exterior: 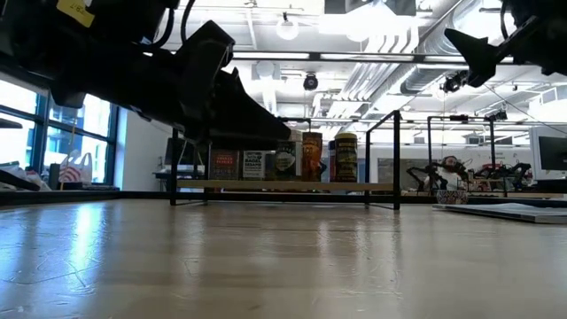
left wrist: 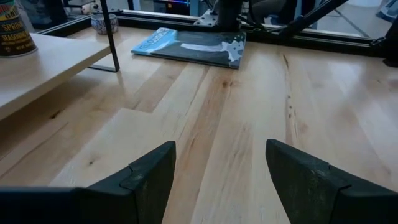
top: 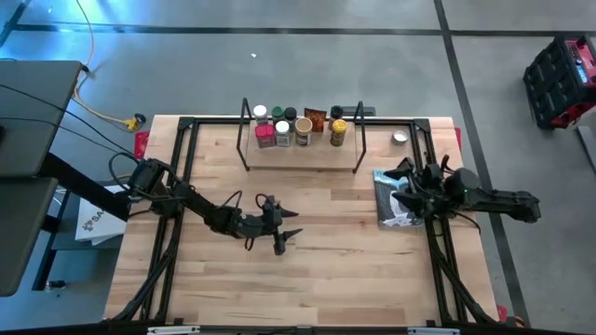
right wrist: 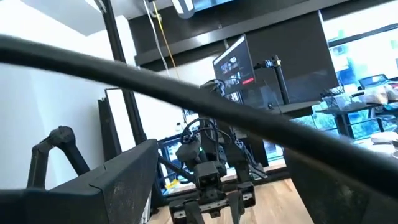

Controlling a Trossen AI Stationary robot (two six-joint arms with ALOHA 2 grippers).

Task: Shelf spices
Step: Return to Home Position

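Note:
The spices (top: 298, 126) stand in a cluster on the shelf (top: 300, 155), a light board on black wire uprights at the table's far middle. The cluster holds a red box (top: 265, 137), a tan jar (top: 304, 130), a yellow jar (top: 338, 132) and a brown packet (top: 315, 119). The low view shows the jars (exterior: 301, 158) upright in a row. My left gripper (top: 287, 233) is open and empty, low over the bare tabletop near of the shelf (left wrist: 37, 68). My right gripper (top: 402, 186) is open and empty, raised above the table's right side.
A flat book with a waterfall cover (top: 391, 203) lies on the table under the right gripper and shows in the left wrist view (left wrist: 193, 46). A small patterned bowl (top: 399, 138) sits right of the shelf. Bare wood (top: 317, 279) spreads toward the near edge.

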